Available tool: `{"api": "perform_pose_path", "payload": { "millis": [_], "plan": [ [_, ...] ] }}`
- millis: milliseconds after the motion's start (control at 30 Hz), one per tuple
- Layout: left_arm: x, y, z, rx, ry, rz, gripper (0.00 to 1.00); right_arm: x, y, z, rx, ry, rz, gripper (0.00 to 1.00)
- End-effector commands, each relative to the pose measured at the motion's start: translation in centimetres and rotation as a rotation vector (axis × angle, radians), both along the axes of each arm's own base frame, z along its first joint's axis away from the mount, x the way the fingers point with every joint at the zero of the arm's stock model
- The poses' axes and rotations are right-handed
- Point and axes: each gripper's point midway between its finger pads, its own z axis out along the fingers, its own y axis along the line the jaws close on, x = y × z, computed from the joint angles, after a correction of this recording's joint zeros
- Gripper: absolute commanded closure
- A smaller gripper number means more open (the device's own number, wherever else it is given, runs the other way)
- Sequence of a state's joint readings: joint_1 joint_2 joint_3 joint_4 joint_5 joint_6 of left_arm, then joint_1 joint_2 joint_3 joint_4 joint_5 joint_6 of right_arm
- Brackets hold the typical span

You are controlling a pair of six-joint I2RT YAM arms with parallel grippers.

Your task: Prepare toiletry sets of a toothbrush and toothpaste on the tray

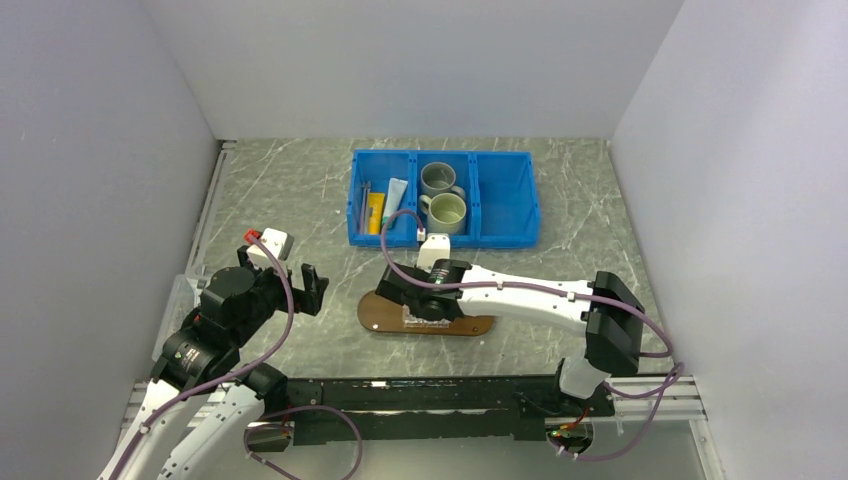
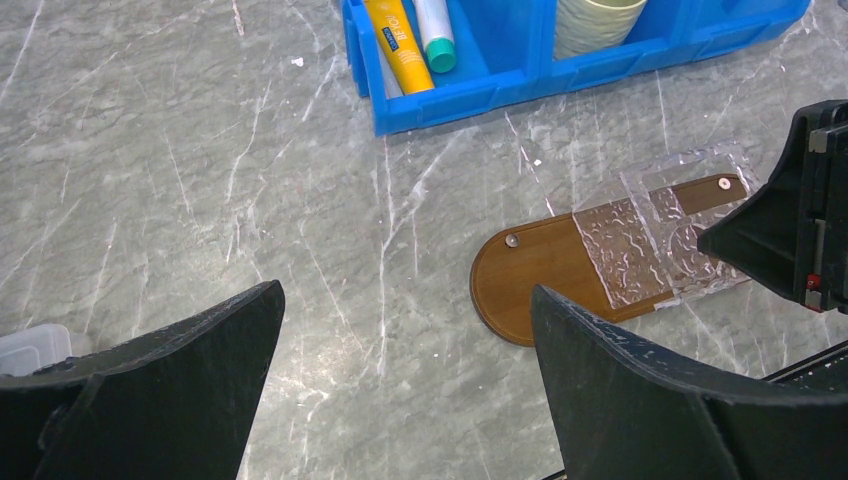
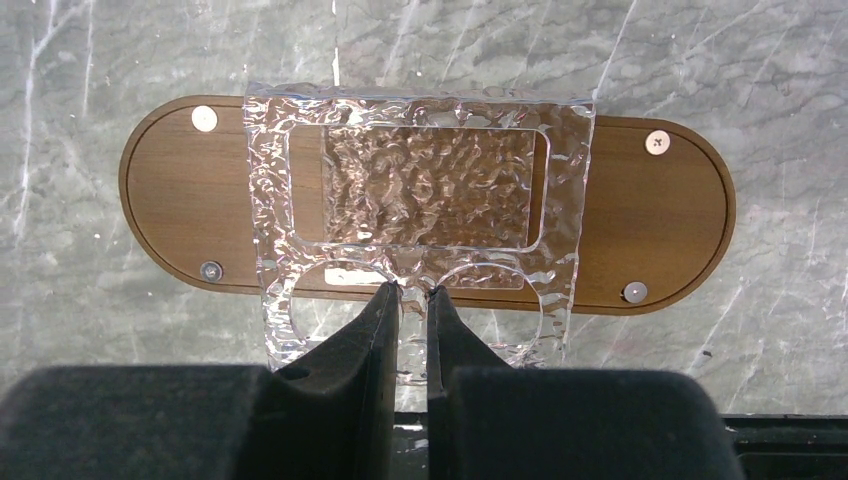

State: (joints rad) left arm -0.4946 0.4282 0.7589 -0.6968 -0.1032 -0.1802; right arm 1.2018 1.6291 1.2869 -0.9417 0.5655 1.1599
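Note:
The dark-brown wooden tray [image 1: 380,317] lies on the table in front of the blue bin; it also shows in the right wrist view [image 3: 180,200] and the left wrist view [image 2: 535,265]. A clear textured holder [image 3: 415,190] lies across the tray. My right gripper [image 3: 413,290] is shut on the holder's thin strip between its two round holes. The yellow tube [image 2: 400,45], the white tube with a teal end [image 2: 435,35] and the thin toothbrushes [image 1: 364,200] lie in the bin's left compartment. My left gripper [image 2: 405,290] is open and empty, above bare table left of the tray.
The blue three-compartment bin [image 1: 505,195] stands behind the tray, with two mugs [image 1: 443,195] in its middle compartment. A small clear box [image 2: 30,345] sits at the table's left edge. The right arm [image 1: 530,292] stretches across the table's near right part.

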Motion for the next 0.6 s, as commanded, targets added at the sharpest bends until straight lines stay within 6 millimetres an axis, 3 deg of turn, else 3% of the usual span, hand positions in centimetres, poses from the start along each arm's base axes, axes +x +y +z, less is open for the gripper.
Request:
{"api": "perform_pose_path", "payload": {
  "millis": [0, 567],
  "plan": [
    [0.19, -0.23, 0.69, -0.021, -0.023, -0.002, 0.01, 0.24, -0.09, 2.04, 0.050, -0.024, -0.010, 1.00],
    [0.04, -0.20, 0.90, -0.028, -0.033, -0.004, 0.01, -0.66, -0.16, 1.07, 0.035, 0.001, -0.013, 1.00]
  ]
}}
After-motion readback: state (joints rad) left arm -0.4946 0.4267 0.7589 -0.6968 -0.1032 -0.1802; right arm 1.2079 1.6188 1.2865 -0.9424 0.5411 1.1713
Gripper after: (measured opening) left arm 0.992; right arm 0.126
